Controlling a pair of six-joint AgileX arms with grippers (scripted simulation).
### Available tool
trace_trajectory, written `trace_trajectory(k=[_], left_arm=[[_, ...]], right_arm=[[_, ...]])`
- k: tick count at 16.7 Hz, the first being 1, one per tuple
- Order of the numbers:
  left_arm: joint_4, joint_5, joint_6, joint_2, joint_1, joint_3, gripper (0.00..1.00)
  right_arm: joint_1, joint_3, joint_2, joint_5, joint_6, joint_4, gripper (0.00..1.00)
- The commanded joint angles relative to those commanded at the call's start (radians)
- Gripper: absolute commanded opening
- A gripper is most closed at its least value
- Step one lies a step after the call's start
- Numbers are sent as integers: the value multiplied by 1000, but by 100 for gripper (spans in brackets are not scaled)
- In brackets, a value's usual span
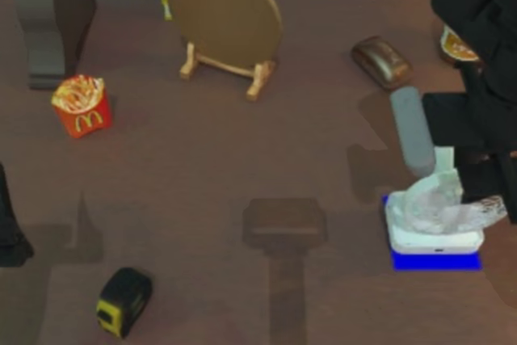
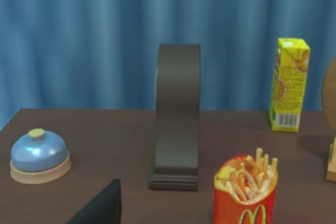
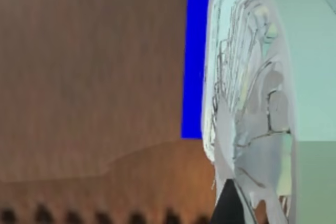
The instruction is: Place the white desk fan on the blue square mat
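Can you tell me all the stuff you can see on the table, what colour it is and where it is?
white desk fan: one, white with a silvery grille, standing on the mat at the table's right
blue square mat: one, bright blue, under the fan
round disc on wooden stand: one, brown, back middle
fries box: one, red with yellow fries, left side
dark stand: one, dark brown, back left corner
juice carton: one, yellow, at the back by the curtain
bell: one, blue on a tan base, seen only from the left wrist
tape measure: one, black and yellow, front left
bread loaf: one, brown, back right
left arm: black, parked at the left edge
right gripper: black, at the fan
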Motion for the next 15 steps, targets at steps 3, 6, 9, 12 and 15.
trace_trajectory(k=[3, 6, 9, 12, 15], left_arm=[[0, 0, 0, 0, 0, 0, 100], [0, 0, 0, 0, 0, 0, 100], [0, 0, 0, 0, 0, 0, 100], [0, 0, 0, 0, 0, 0, 100], [0, 0, 0, 0, 0, 0, 100]], right_arm=[[0, 0, 0, 0, 0, 0, 15], [0, 0, 0, 0, 0, 0, 38], [0, 0, 0, 0, 0, 0, 60], [0, 0, 0, 0, 0, 0, 83], [0, 0, 0, 0, 0, 0, 100]])
